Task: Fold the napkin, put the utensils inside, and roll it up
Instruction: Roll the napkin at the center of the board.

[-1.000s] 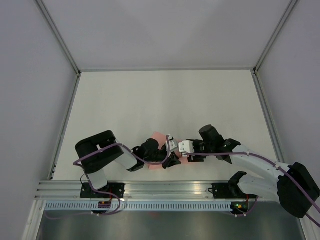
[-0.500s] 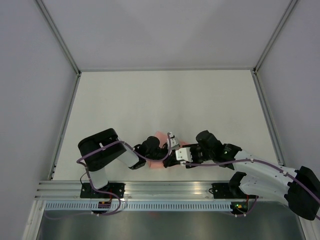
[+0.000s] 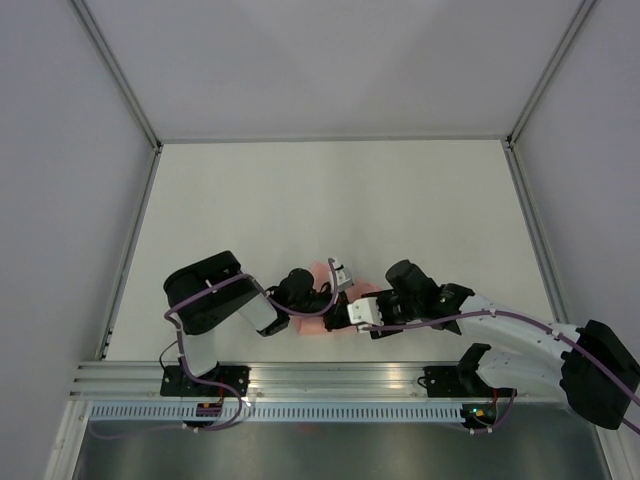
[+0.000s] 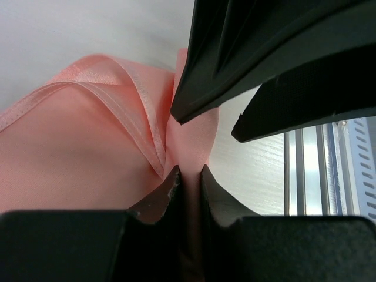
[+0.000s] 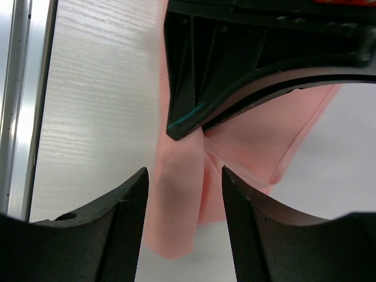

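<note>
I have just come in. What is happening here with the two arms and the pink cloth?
Two robot arms are working on a pink napkin lying bunched on the table near their bases. The left tool is shut on a raised fold of the cloth. The right tool faces it, open, straddling the same fold without gripping it. No fork shows in any view.

Shows black rounded joint housings and white link segments on the left arm (image 3: pixel 215 300) and the right arm (image 3: pixel 520 335). Carries purple cables (image 3: pixel 500 318) looped along both. Stands on black base mounts (image 3: pixel 205 382), with small coloured lights beside each. Ends in matte black fingers (image 5: pixel 126 229), finely cross-textured on the inner faces. Bears a teal edge strip on one left finger (image 5: pixel 183 120).
</note>
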Tool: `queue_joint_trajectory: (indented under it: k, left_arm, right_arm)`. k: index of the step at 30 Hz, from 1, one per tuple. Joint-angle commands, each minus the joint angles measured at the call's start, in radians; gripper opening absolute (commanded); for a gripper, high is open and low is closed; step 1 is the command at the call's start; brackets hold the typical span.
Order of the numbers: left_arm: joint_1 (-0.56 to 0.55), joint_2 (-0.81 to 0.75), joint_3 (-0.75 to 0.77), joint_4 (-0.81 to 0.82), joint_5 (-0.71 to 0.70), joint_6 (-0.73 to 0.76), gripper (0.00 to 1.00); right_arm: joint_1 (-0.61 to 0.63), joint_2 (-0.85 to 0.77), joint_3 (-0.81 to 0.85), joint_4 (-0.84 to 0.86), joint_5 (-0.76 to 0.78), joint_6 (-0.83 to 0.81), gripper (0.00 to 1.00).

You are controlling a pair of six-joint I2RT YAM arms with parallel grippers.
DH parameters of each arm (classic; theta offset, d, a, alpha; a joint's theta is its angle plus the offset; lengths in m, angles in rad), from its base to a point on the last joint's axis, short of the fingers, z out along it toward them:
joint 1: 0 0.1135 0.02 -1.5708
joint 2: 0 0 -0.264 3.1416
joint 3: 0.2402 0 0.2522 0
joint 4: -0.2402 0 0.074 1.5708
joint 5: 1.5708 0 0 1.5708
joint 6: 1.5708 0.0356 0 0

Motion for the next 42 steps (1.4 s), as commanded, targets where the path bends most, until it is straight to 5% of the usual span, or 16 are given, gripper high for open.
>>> queue_joint_trajectory:
  k: [1, 12, 15, 16, 19, 26, 35, 42]
  left_arm:
    - [0.026, 0.076, -0.034, -0.163, -0.005, -0.019, 0.02]
    - [0.036, 0.093, -0.021, -0.166, 0.037, -0.031, 0.02]
    - [0.039, 0.06, -0.032, -0.157, 0.019, -0.033, 0.09]
    - [0.041, 0.028, -0.035, -0.157, 0.006, -0.034, 0.13]
    - [0.045, -0.033, -0.04, -0.172, -0.03, -0.019, 0.33]
    - [0.07, -0.225, -0.03, -0.22, -0.191, 0.015, 0.49]
    - [0.072, -0.536, -0.076, -0.299, -0.625, 0.039, 0.53]
    - [0.069, -0.786, -0.184, -0.318, -0.808, 0.024, 0.51]
  right_arm:
    - [0.016, 0.024, -0.035, 0.071, 0.013, -0.034, 0.59]
    - [0.053, 0.104, -0.095, 0.181, 0.076, -0.034, 0.57]
    - [0.053, 0.103, -0.104, 0.172, 0.081, -0.046, 0.44]
    - [0.054, 0.099, -0.108, 0.164, 0.085, -0.049, 0.3]
    - [0.053, 0.09, -0.127, 0.148, 0.107, -0.069, 0.22]
    - [0.054, 0.106, -0.129, 0.112, 0.127, -0.077, 0.14]
    - [0.053, 0.214, -0.022, -0.009, 0.07, -0.074, 0.1]
    - [0.03, 0.378, 0.09, -0.127, 0.027, -0.091, 0.03]
